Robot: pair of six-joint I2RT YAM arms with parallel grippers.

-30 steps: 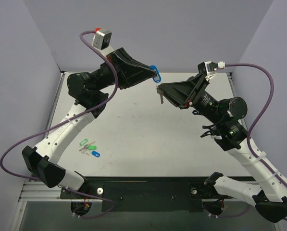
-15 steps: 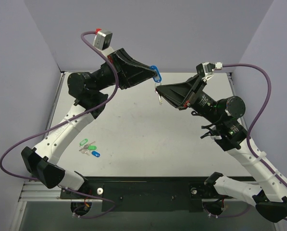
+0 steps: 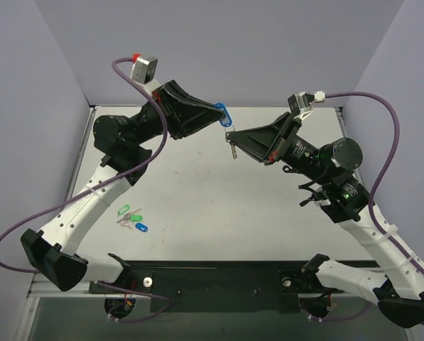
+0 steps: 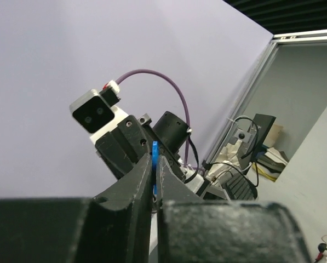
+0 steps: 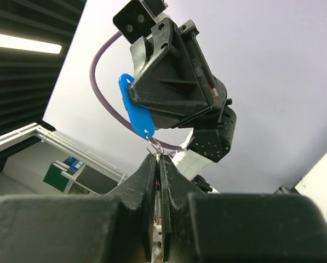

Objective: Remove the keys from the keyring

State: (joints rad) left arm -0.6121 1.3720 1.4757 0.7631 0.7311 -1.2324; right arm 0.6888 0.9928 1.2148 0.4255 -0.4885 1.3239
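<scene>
Both grippers meet in mid-air above the far middle of the table. My left gripper is shut on the keyring's blue oval tag, which shows edge-on between its fingers in the left wrist view. In the right wrist view the tag hangs from the left gripper, with its thin metal ring just above my right gripper. My right gripper is shut on the small silver key, which dangles below its tips and still hangs on the ring.
A bunch of green and dark blue tags lies on the white table at the near left. Purple walls close in the left, back and right sides. Purple cables loop from both wrists.
My right gripper has closed fully on the key. The left arm has swung slightly left, carrying the blue tag, and the right gripper has followed it a little to the left.
</scene>
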